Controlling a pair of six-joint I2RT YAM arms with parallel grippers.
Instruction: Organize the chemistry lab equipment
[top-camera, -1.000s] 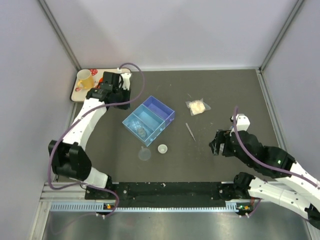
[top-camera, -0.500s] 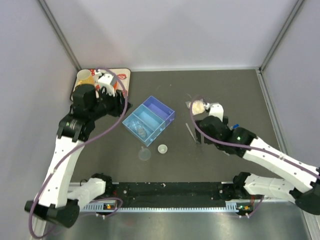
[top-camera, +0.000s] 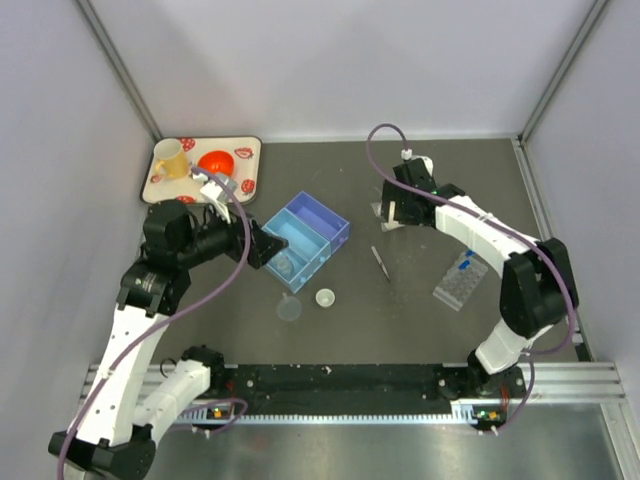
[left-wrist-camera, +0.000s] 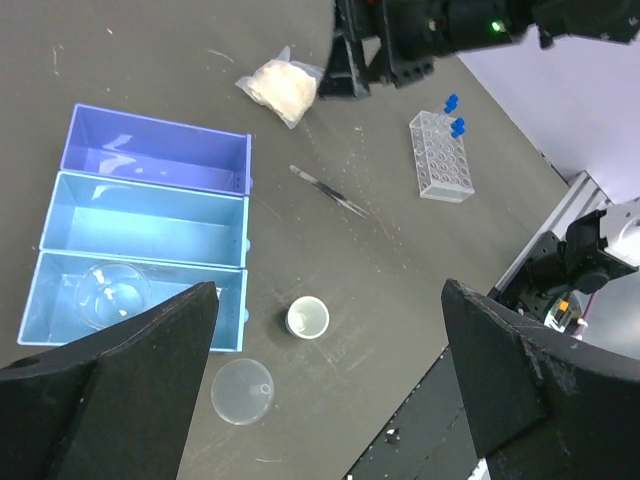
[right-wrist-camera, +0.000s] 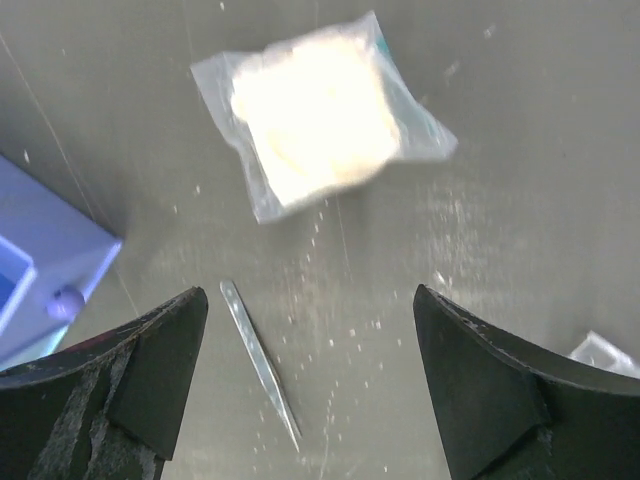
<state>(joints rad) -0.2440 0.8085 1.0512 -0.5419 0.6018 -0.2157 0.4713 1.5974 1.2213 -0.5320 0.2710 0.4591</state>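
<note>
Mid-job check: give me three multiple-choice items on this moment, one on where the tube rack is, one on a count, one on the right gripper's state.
1. Where does the tube rack stand?
A. On the table, right of the thin rod
B. On the tray
C. In the yellow mug

2. How many compartments has the blue organizer?
A. Two
B. Three
C. Four

3. How is the right gripper?
A. Shut on the thin rod
B. Open above the bag
C. Shut on the bag

Answers:
1 A: the top view shows it on the table beyond the rod.
2 B: the left wrist view shows three troughs side by side.
3 B: the right wrist view shows its fingers wide apart.
</note>
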